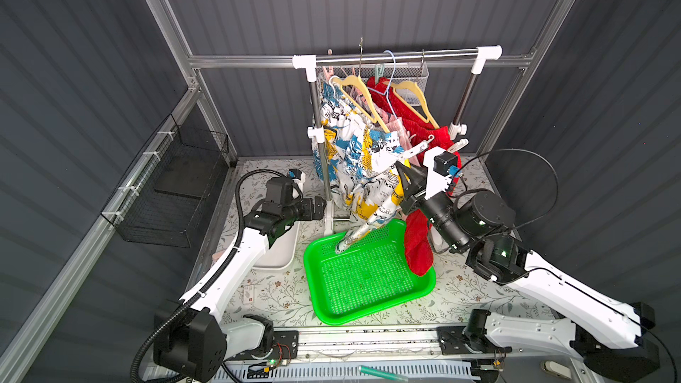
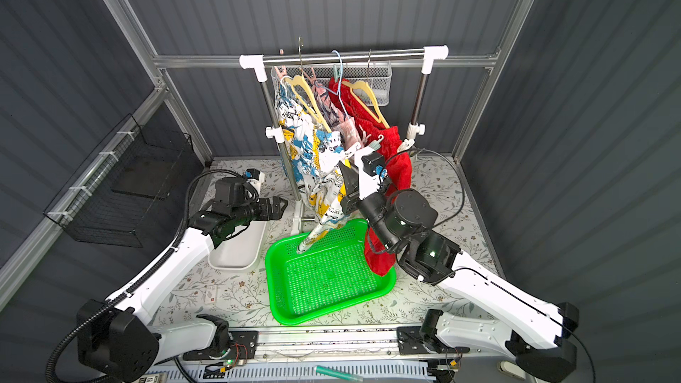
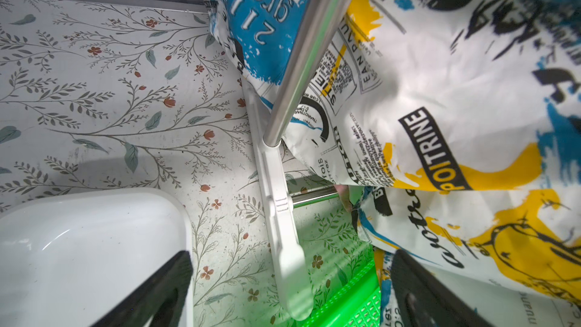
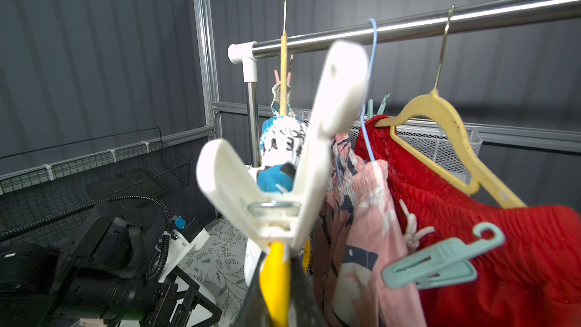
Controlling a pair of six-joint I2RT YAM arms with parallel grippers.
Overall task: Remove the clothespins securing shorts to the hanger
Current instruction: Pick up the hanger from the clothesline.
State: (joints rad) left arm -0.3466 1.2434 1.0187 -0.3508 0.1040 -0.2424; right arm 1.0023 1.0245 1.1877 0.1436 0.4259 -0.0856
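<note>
Three shorts hang on the rack: white printed shorts (image 1: 363, 163) on a yellow hanger (image 1: 363, 99), pink shorts (image 4: 361, 215) and red shorts (image 4: 503, 199). My right gripper (image 4: 279, 256) is shut at the clamping end of a white clothespin (image 4: 314, 152), with yellow cloth of the printed shorts between its fingers. In a top view the right gripper (image 1: 400, 165) sits just below that clothespin (image 1: 418, 149). A mint clothespin (image 4: 440, 262) clips the red shorts. My left gripper (image 1: 320, 208) stands open and empty low beside the rack's left post (image 3: 301, 58), close to the printed shorts (image 3: 440, 105).
A green basket (image 1: 331, 320) lies under the shorts, with a leg of the printed pair and the red pair hanging into it. A white tray (image 1: 280, 256) sits under my left arm. A black wire basket (image 1: 173, 193) hangs on the left wall, a mesh basket (image 1: 409, 75) behind the rail (image 1: 398, 55).
</note>
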